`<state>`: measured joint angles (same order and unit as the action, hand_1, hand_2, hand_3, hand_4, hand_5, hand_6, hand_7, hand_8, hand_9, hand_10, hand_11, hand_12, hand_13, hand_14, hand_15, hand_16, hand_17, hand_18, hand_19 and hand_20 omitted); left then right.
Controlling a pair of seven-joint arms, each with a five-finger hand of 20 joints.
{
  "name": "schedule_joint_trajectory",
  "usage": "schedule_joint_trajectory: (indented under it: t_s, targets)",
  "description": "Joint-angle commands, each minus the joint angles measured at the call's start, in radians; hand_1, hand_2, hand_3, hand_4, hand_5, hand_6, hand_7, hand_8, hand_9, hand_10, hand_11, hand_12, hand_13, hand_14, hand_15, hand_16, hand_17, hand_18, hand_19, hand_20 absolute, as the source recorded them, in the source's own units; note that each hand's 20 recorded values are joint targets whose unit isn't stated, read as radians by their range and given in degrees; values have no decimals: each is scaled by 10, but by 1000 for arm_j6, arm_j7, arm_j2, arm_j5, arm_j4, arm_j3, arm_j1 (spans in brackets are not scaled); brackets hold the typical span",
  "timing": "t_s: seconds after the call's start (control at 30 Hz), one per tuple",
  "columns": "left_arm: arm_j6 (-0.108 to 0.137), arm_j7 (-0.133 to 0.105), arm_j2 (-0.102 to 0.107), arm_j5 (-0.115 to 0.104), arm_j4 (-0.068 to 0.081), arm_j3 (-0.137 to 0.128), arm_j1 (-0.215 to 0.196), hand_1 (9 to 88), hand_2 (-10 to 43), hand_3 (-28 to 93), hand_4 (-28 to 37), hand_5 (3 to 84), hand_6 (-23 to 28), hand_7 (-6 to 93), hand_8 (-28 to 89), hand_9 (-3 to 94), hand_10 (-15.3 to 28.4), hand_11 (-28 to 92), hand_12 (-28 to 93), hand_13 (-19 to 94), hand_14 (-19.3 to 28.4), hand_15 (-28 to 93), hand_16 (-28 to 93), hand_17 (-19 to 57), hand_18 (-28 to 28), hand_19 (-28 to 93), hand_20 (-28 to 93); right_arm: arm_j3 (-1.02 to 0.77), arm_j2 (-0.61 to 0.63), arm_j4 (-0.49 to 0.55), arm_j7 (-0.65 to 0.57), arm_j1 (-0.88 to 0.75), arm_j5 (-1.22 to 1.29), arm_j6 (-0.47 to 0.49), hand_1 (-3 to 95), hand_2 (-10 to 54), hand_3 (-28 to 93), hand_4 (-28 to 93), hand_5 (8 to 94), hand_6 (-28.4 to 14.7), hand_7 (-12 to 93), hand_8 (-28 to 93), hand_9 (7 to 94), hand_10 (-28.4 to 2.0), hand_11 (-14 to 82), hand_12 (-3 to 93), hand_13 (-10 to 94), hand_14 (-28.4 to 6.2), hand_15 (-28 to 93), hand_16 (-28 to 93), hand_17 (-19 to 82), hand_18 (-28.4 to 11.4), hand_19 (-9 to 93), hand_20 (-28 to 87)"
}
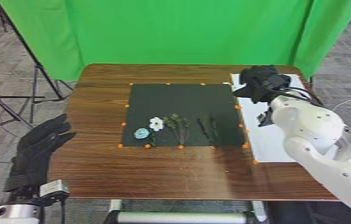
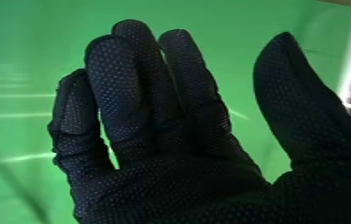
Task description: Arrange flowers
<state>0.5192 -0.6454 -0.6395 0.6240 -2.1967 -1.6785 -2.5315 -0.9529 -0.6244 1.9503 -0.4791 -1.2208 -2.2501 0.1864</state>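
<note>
The right hand [image 1: 262, 82] is over the far part of the white sheet [image 1: 275, 145], its fingers long and nearly straight, the thumb spread well away from them and nothing between. That wide shape would suit a fresh pick-up or follow a release; which of the two, I cannot tell.

The flowers lie well apart from that hand, nearer the robot and towards its left, flat on the black mat [image 1: 176, 95]. Farthest over towards the left hand [image 1: 35, 150] is the pale blue flower [image 1: 141, 133], with the white flower [image 1: 156, 124] just beside it. Coming back towards the right hand are the green sprig [image 1: 176, 121] on thin stems, then the dark narrow leaves [image 1: 208, 129]. They lie side by side, probably so that each shows and can be shifted without dragging its neighbour. The mat, edged with orange markers [image 1: 181, 147], looks meant as the ground for the arrangement; the sheet may be for supplies.

The left hand is out past the desk's left edge, only slightly open and holding nothing, presumably kept clear to leave the other room.
</note>
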Motion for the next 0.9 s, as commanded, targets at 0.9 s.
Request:
schedule_joint_trajectory:
  t_s: [0.9]
  targets:
    - [7,-18,7,-10,1,12,17,278,11,827,-212,357,70,210,-128,316,178,343,99,220,239,612,-127,-119,203,527,109,-205,37,-296,-205,-120,24,167,260,-12,867,-271,495,-65,194,-125,538,-186,248,170,520,-141,759,154,249,-221,867,336]
